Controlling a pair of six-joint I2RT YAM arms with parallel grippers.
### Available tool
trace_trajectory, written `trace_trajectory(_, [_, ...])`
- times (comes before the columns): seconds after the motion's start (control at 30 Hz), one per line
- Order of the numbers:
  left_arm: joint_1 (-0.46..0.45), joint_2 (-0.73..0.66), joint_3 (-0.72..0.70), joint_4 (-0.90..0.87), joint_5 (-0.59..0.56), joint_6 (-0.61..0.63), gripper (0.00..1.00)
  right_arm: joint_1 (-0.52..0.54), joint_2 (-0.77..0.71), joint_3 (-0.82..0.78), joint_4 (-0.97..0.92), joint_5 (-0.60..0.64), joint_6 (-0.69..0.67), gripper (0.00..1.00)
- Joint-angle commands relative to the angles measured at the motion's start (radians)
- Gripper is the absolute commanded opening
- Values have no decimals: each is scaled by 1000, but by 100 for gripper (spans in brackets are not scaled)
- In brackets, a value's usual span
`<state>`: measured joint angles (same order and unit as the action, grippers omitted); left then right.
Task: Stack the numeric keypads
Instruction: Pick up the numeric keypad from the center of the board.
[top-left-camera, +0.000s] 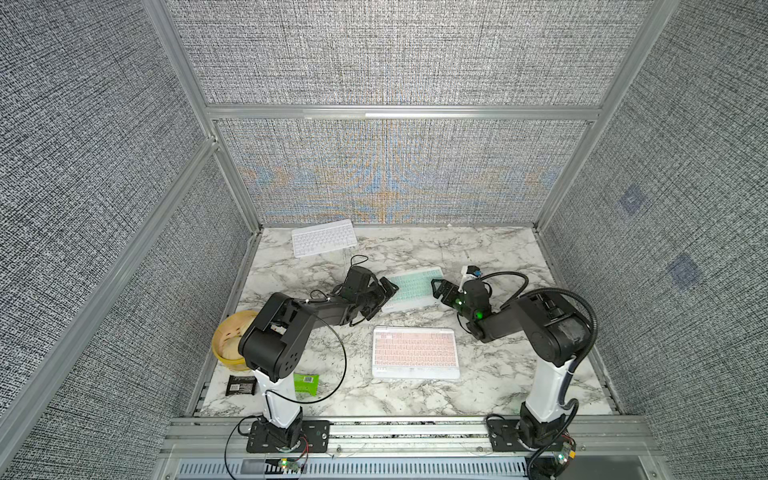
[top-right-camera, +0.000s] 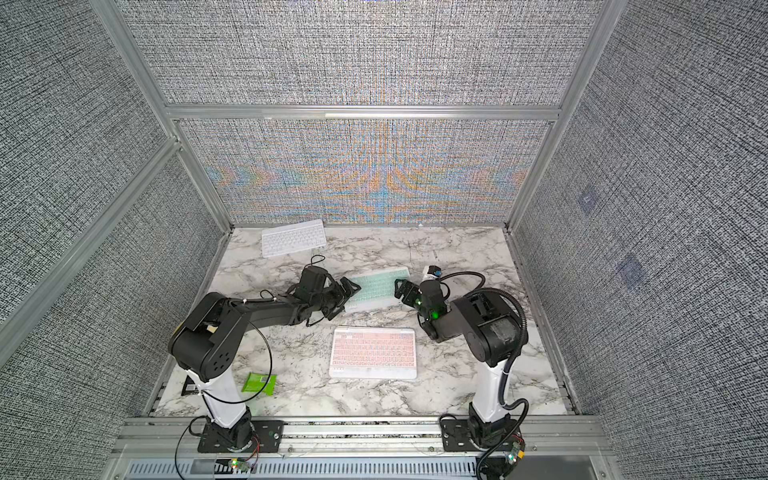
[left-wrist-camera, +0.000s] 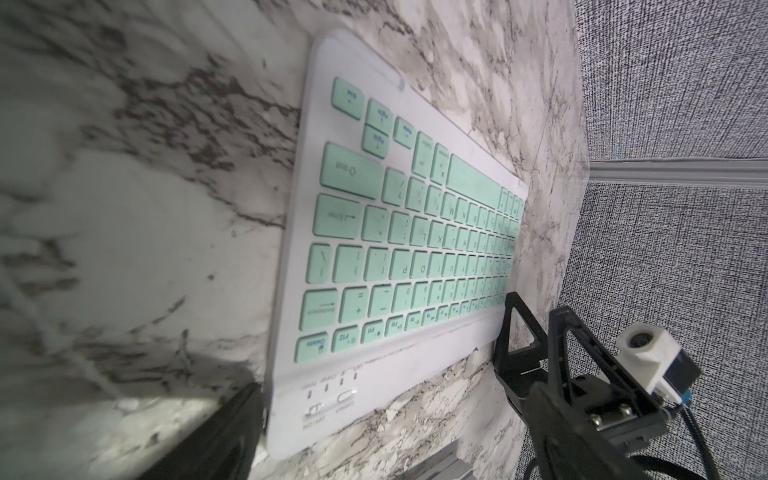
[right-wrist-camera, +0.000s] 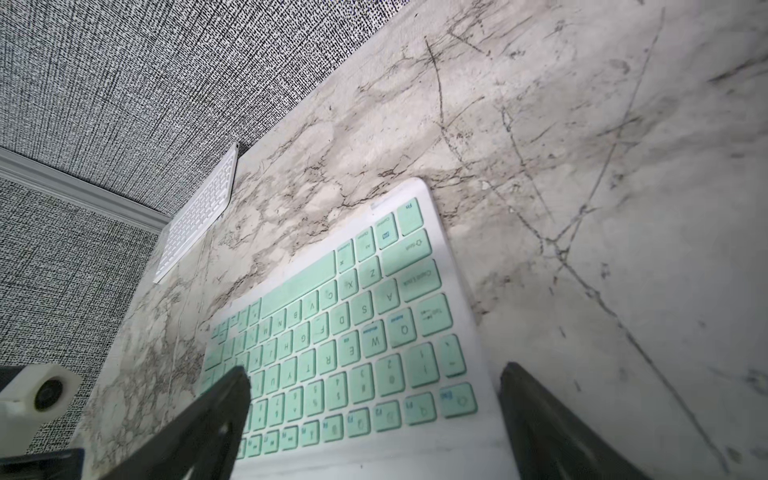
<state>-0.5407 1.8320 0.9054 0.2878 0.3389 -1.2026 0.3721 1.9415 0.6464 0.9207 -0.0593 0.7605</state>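
**2 spread pincers flank the mint keypad, nothing gripped**

The main risk is a skid. The mint keypad (top-left-camera: 413, 289) is thin and lies flat on the tabletop (top-left-camera: 498, 257), so there is little edge to catch. A pincer that closes too high would likely scrape the keys or push the keypad away. The 2 arms also meet at the same keypad from opposite short ends, so a move by both at once could knock their fingers together or squeeze the keypad until it pops up. If it is lifted by 1 end only, it may droop and land askew on whichever keypad serves as the base.

The pink keypad (top-left-camera: 416, 352) lies apart from it, nearer the robot's bases. The white keypad (top-left-camera: 323, 237) sits in the far left corner by the back wall. Only 3 keypads show, and I cannot tell whether any of them rests on another.

The left pincer (top-left-camera: 384, 293) is spread wide at 1 short end and holds nothing. The right pincer (top-left-camera: 439, 291) is spread wide at the other end. In the right wrist view 1 of its fingers hangs over the keys and the other stands just off the frame. Whether either pincer touches the keypad cannot be told.
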Motion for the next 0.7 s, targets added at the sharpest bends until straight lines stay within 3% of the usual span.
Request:
trace_trajectory(0.0, [-18, 1, 21, 311, 261, -61, 98, 43, 46, -30, -499, -328, 164, 94])
trace_trajectory(0.67, [-18, -62, 72, 255, 296, 18, 98, 28, 39, 3, -472, -388, 155, 94])
